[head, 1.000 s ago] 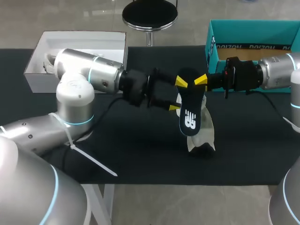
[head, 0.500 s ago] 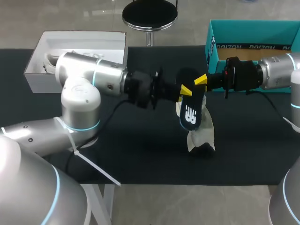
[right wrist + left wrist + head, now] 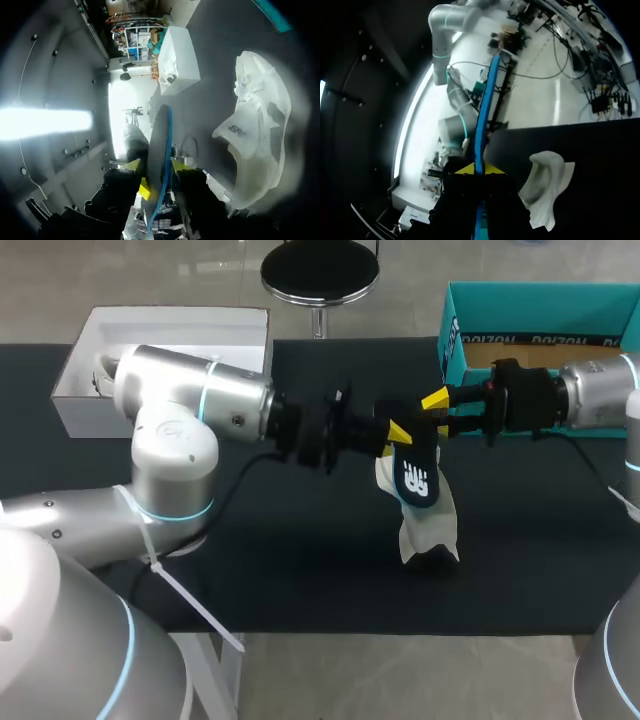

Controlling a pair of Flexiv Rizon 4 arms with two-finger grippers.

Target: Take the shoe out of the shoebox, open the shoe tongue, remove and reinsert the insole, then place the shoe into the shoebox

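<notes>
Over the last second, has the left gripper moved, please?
Yes. The left gripper has moved towards the teal box and closed on the insole.

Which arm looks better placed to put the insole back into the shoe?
Probably the left: the left gripper has its jaws shut on the insole, with the shoe close by. Whether the right gripper grips it too is unclear.

Tally of the table's things, kind by kind

One white shoe (image 3: 428, 525); one dark insole (image 3: 418, 470); two boxes, a white box (image 3: 170, 332) and a teal shoebox (image 3: 540, 305); two arms, each with one gripper, left gripper (image 3: 392, 430) and right gripper (image 3: 440, 412). The white box perhaps holds something, too unclear to count.
</notes>
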